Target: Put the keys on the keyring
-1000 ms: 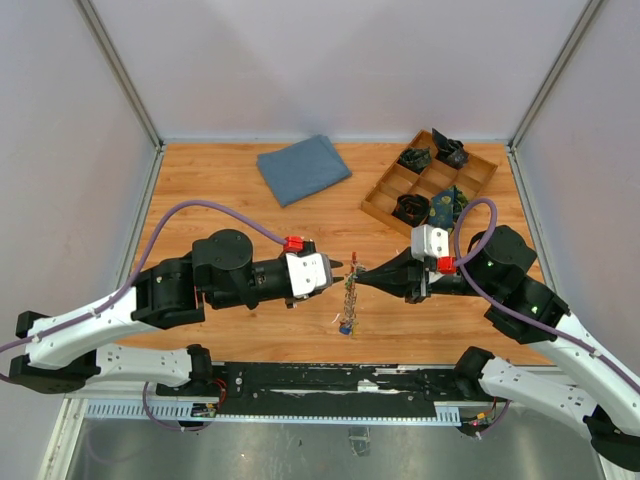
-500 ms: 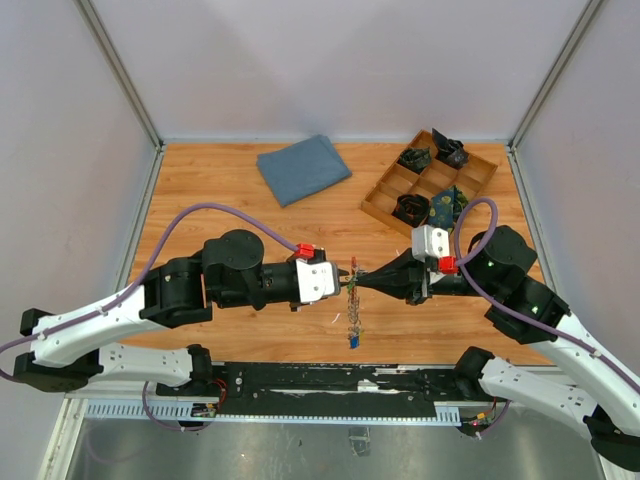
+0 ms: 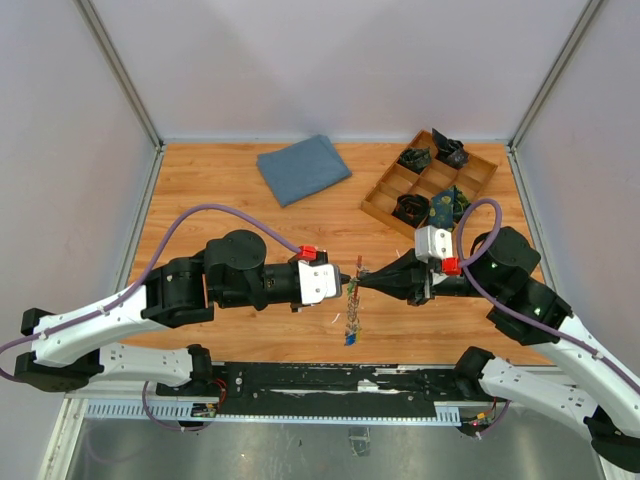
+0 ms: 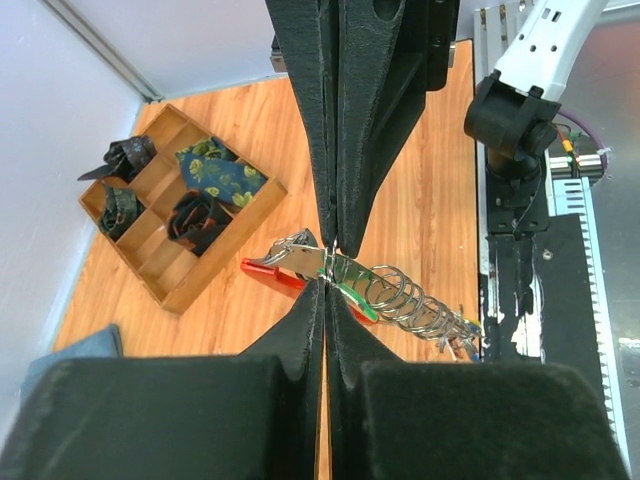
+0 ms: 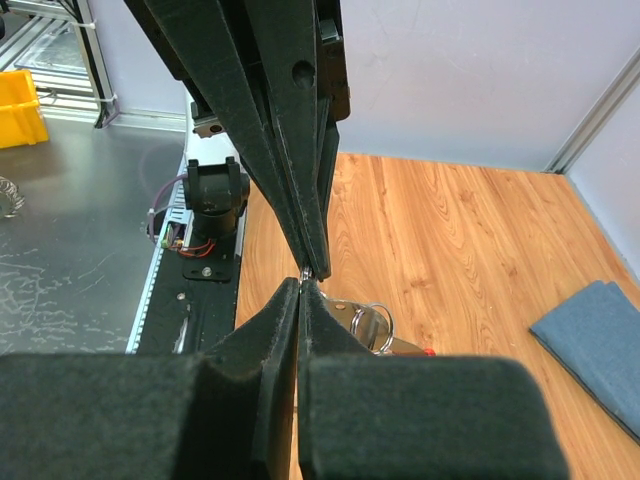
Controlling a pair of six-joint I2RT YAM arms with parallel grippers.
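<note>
Left gripper (image 4: 326,287) and right gripper (image 5: 302,289) meet tip to tip, both pinched tight on hanging keys (image 4: 405,298). Red key (image 4: 265,273) juts alongside.

I count two black-and-white robot arms, the left arm (image 3: 230,275) and the right arm (image 3: 505,265), and two purple cables (image 3: 190,215), one looping off each. Farther back lie one folded blue-grey cloth (image 3: 303,168) and one shallow wooden divided tray (image 3: 385,179) with four dark crumpled fabric bundles (image 3: 410,207) in it. Between the arms there is one thin red straight key (image 4: 265,275) and one bunch of small silver-grey metal rings (image 4: 410,300), too tightly packed to count.
</note>
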